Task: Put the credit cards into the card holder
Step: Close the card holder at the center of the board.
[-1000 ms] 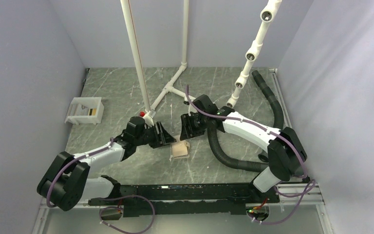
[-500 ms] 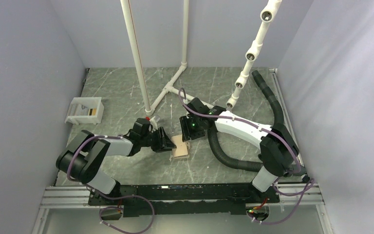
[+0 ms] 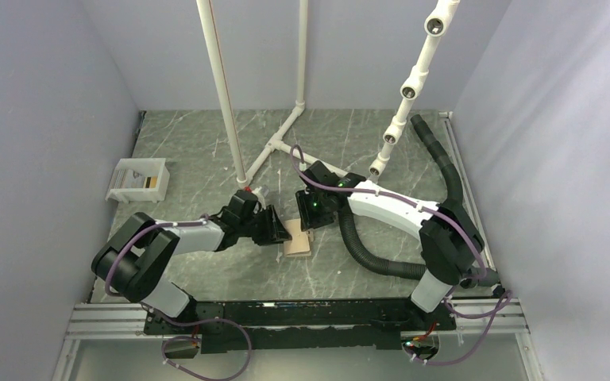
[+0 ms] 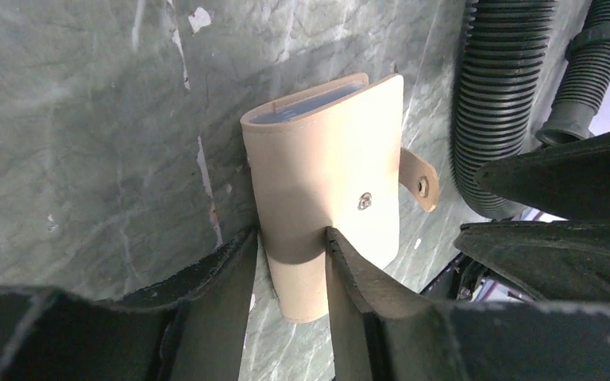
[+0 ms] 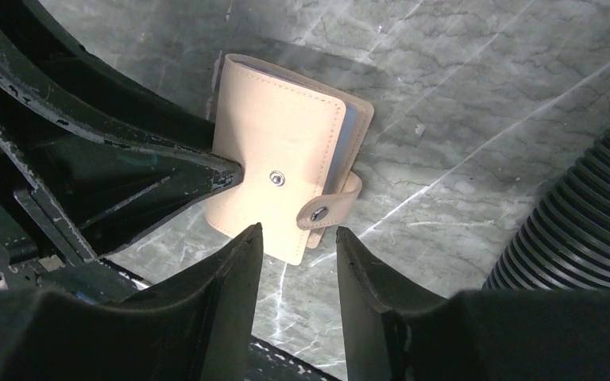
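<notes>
The tan card holder (image 3: 298, 241) lies folded on the marble table between the two arms. In the left wrist view my left gripper (image 4: 290, 236) has its jaws part open around the near edge of the card holder (image 4: 326, 159); a bluish-grey pocket shows at its far end. In the right wrist view my right gripper (image 5: 298, 230) is open and empty, just short of the closing tab (image 5: 322, 210) of the holder (image 5: 278, 135). From above, the left gripper (image 3: 278, 232) is at the holder's left and the right gripper (image 3: 311, 221) at its far right. No loose credit card shows.
A white tray (image 3: 131, 171) stands at the far left with a dark-gold sliver (image 3: 152, 183) inside, too small to identify. A black ribbed hose (image 3: 365, 250) curves to the right of the holder. White pipe stands (image 3: 274, 147) rise behind the grippers.
My left gripper has moved down and partly closed around the holder's left edge. The holder has shifted slightly right. The right gripper has come a little lower and nearer.
</notes>
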`<state>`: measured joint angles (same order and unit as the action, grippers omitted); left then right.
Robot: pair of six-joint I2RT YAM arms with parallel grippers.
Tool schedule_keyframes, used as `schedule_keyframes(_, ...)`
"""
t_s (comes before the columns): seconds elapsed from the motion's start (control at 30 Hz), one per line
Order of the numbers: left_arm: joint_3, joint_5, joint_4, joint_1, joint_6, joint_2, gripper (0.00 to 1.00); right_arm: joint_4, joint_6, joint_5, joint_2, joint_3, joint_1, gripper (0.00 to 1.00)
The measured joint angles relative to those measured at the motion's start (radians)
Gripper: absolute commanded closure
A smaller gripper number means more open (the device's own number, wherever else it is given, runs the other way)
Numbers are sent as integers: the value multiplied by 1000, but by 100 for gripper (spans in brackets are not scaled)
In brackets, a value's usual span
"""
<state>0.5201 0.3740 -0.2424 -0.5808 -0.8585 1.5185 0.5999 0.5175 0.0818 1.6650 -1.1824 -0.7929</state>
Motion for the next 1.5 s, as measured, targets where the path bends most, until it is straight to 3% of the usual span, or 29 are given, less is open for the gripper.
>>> schedule_keyframes(0.33,52,-118,42,-73,-36,15,59,29,23,-37,4,11,0,66)
schedule_keyframes(0.73,54,-126,42,-78,-56,17,61,77,48,-145,60,3,-25,75)
schedule_keyframes(1.13,54,-126,41,-78,-63,17,62,92,48,-191,63,-23,-34,90)
schedule_keyframes(1.5,53,-126,39,-78,-63,17,62,100,48,-204,48,-23,-34,89)
